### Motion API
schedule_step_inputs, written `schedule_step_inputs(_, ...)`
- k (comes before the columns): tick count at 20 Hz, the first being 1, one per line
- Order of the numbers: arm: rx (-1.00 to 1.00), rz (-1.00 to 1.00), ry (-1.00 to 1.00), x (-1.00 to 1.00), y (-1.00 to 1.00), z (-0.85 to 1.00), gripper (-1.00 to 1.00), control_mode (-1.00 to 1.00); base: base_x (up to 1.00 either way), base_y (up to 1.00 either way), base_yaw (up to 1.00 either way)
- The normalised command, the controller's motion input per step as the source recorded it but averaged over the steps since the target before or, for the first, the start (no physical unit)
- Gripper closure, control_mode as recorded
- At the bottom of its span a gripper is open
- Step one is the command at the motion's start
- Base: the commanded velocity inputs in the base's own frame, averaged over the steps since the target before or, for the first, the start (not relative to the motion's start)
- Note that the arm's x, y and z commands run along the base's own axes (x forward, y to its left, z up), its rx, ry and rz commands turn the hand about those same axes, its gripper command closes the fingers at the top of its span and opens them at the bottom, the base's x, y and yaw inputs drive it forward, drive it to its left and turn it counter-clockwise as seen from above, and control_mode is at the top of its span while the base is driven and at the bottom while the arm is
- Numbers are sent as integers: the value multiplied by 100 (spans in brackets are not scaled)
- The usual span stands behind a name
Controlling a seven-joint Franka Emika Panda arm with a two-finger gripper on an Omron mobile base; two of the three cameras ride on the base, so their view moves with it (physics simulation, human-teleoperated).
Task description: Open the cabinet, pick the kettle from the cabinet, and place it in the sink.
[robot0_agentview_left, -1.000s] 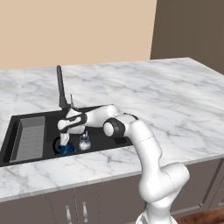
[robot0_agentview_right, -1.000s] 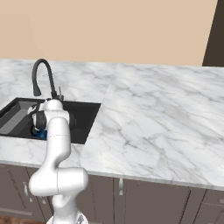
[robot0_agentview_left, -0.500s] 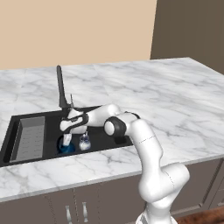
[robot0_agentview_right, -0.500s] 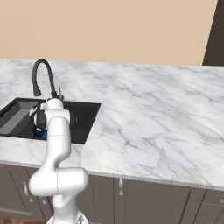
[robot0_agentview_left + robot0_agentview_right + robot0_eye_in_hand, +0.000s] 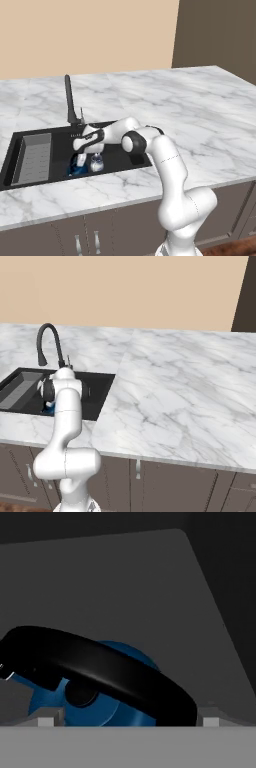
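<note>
No readable text, label, brand, number or sign anywhere on the rendered kitchen surfaces or objects.

Left base view looks from behind, high, forward and down onto the worktop and sink. Right base view covers the same sink from the other side. Hand view sits very close above the kettle inside the basin.
</note>
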Motion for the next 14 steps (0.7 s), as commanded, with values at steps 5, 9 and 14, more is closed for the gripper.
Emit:
schedule_step_inputs(5, 0, -8, 1, 4, -24, 10, -100, -100, 0, 0, 0)
schedule_step_inputs(9, -2, -8, 2, 3, -22, 18, -100, -100, 0, 0, 0)
schedule_step_inputs(14, -9, -7, 6, 2, -13, 19, -100, -100, 0, 0, 0)
